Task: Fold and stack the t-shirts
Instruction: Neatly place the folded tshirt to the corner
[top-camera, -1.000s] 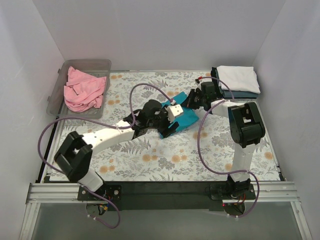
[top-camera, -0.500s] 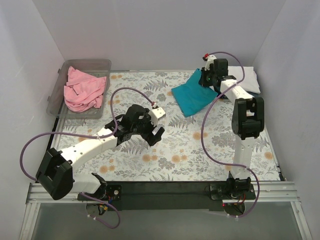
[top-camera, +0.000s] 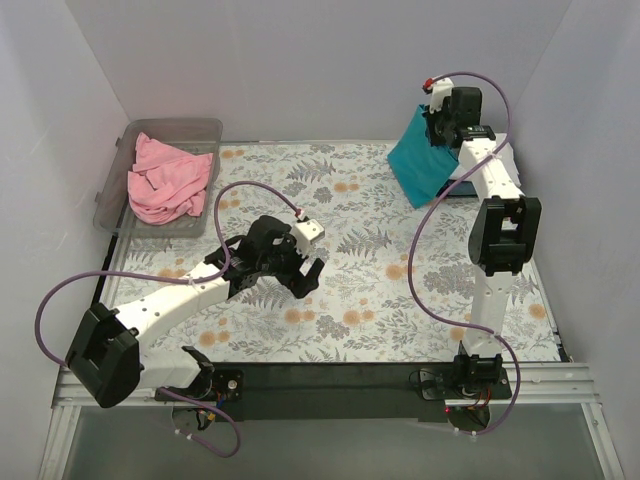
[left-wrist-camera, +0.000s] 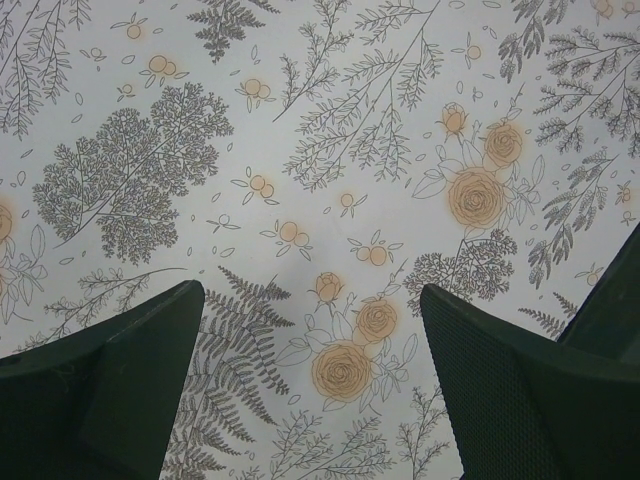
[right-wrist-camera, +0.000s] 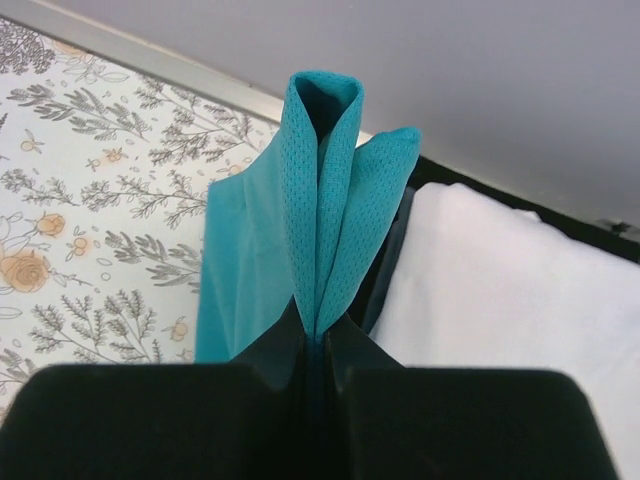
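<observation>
Teal t-shirt (top-camera: 425, 165): we now hold it lifted off the surface (top-camera: 350, 200), ready for stacking, right fingers (right-wrist-camera: 265, 355) clamped on it; left fingers (left-wrist-camera: 110, 370) wide, empty.

teal t-shirt (top-camera: 421, 165), pink t-shirt (top-camera: 165, 178), white t-shirt (right-wrist-camera: 500, 290), floral table cloth (top-camera: 350, 200)

- Plain white walls close three sides: a back wall (top-camera: 300, 70), a left wall (top-camera: 50, 150) and a right wall (top-camera: 590, 200).
- The bench (top-camera: 556, 340) is covered by a floral cloth (top-camera: 340, 200) printed with grey ferns and orange roses.
- A clear plastic bin (top-camera: 175, 128) sits at its far left corner.
- An aluminium rail (top-camera: 110, 385) and a black plate (top-camera: 330, 378) line the near edge.
- The light is even, with faint shadows.
</observation>
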